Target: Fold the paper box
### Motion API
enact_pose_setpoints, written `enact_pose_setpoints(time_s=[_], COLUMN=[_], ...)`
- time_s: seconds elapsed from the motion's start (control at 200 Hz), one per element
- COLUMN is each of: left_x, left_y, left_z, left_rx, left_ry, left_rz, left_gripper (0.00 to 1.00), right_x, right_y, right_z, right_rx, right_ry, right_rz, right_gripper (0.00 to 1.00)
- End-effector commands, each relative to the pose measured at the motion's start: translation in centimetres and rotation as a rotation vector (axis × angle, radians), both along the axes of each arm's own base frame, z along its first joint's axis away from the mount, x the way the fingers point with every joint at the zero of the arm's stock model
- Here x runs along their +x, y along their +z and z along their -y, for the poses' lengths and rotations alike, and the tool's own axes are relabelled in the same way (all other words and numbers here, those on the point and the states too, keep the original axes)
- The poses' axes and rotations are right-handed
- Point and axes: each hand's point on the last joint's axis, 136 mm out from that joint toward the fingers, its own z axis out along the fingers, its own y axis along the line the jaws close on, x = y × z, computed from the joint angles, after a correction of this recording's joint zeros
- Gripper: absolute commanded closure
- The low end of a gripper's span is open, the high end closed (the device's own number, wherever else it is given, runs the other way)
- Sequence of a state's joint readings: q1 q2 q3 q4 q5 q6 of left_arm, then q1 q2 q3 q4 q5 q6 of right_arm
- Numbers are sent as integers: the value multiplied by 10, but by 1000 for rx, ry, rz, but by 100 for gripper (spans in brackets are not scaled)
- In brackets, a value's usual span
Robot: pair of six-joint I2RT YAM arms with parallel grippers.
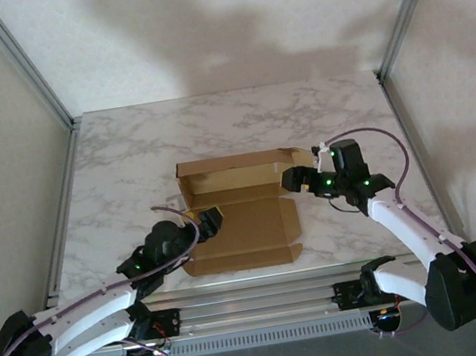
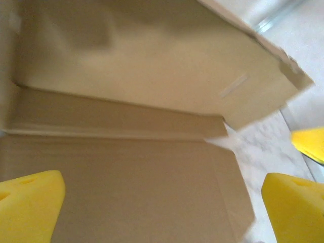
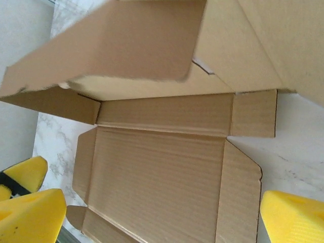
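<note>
The paper box [image 1: 240, 222] is a brown cardboard sheet lying open in the middle of the marble table. Its far part stands up as low walls, and its near panel lies flat with side flaps spread out. My left gripper [image 1: 209, 221] is at the box's left edge. It is open, its yellow fingertips [image 2: 30, 207] wide apart over the flat panel [image 2: 126, 192] with nothing between them. My right gripper [image 1: 296, 178] is at the box's right end, also open. Its yellow pads [image 3: 293, 217] hang above the panel [image 3: 157, 182], and a raised flap [image 3: 116, 40] is close in front.
The marble table [image 1: 128, 159] is ringed by aluminium frame posts [image 1: 34, 74] and white walls. A metal rail [image 1: 254, 287] runs along the near edge between the arm bases. Bare marble lies beyond and to both sides of the box.
</note>
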State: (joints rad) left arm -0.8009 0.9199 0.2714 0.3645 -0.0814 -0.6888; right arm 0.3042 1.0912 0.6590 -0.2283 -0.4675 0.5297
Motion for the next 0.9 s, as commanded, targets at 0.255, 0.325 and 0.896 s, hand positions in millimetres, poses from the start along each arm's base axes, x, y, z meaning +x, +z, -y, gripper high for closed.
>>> enact_pose_setpoints(time_s=[0.255, 0.325, 0.896], left_x=[-15, -14, -5], left_y=[0, -5, -45], left_z=[90, 100, 127], left_rx=[-171, -168, -146], left_ry=[-167, -164, -112], left_rz=[-55, -71, -202], left_gripper=[1, 1, 1], right_x=[16, 22, 56], right_y=[-34, -40, -61], right_z=[-6, -5, -1], right_rx=[54, 50, 38], right_ry=[-92, -125, -312], right_rz=[57, 69, 105], right_gripper=[1, 1, 2])
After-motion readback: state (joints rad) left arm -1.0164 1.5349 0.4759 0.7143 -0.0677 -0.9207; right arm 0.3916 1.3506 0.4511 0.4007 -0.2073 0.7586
